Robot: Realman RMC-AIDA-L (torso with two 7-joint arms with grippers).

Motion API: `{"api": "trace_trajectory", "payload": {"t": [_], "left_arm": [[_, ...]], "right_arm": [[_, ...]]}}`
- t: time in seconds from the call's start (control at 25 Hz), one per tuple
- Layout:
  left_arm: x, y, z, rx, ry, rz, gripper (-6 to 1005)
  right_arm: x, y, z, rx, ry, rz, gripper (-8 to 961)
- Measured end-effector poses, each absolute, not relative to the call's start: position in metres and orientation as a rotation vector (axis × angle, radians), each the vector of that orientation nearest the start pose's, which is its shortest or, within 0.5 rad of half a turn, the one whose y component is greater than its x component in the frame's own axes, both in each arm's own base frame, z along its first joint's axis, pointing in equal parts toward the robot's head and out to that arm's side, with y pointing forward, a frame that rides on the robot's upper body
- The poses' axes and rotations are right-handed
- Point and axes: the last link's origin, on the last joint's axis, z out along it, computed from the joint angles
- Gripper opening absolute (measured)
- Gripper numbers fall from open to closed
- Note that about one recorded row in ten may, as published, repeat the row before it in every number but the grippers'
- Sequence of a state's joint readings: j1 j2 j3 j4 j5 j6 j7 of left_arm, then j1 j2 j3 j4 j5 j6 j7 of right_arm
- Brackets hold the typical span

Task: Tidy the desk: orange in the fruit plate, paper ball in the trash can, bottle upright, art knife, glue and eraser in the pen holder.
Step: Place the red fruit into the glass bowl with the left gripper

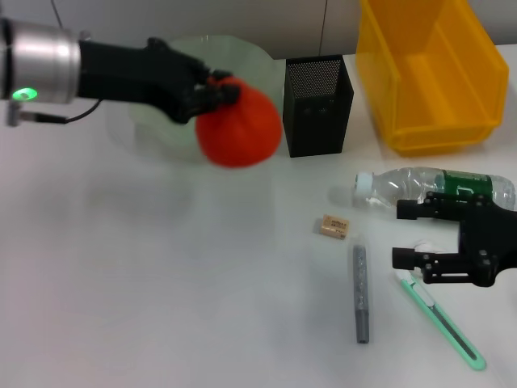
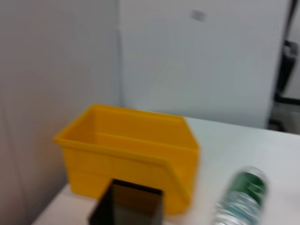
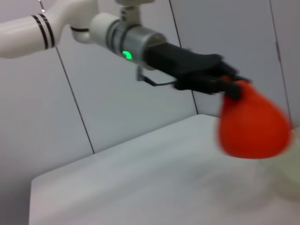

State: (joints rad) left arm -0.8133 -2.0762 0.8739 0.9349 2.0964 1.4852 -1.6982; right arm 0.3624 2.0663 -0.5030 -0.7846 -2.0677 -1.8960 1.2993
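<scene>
Reaching level across the fruit plate (image 1: 161,121), left gripper (image 1: 216,93) jaws clamp the orange (image 1: 240,125).

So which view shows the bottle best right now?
The head view: the bottle lies on its side on the desk, cap toward the pen holder, partly behind the right pincer. The left wrist view catches only its blurred green-labelled end. The right wrist view does not show it.

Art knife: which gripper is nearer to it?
Right. The right gripper hovers over the art knife's white tip; the left gripper is far across the desk, holding the orange.
</scene>
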Motion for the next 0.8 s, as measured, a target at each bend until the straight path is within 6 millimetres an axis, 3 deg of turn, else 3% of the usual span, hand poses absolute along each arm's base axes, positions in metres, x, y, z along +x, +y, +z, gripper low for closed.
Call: {"api": "trace_trajectory", "payload": {"t": [0.12,0.16,0.28,0.36,0.8], "left_arm": [[-0.132,0.407,0.018,-2.853,-0.282,-0.44,190],[-0.123,0.423,0.003,-2.786,-0.319,-0.432,193],[-0.123,0.423,0.003,-2.786,-0.319,-0.432,199],[-0.113,0.445,-0.021,-2.654,-0.357,-0.329,204],[-0.111,0.463,-0.024,-2.513,-0.404,-0.311,228]], "right_arm": [[0.293,0.263,0.041,-2.751,0.572,0.842,776],[0.292,0.264,0.04,-2.754,0.569,0.847,776],[0.29,0.266,0.039,-2.759,0.56,0.857,775],[0.289,0.266,0.038,-2.762,0.553,0.863,775],[0.285,0.269,0.034,-2.771,0.539,0.885,775]]}}
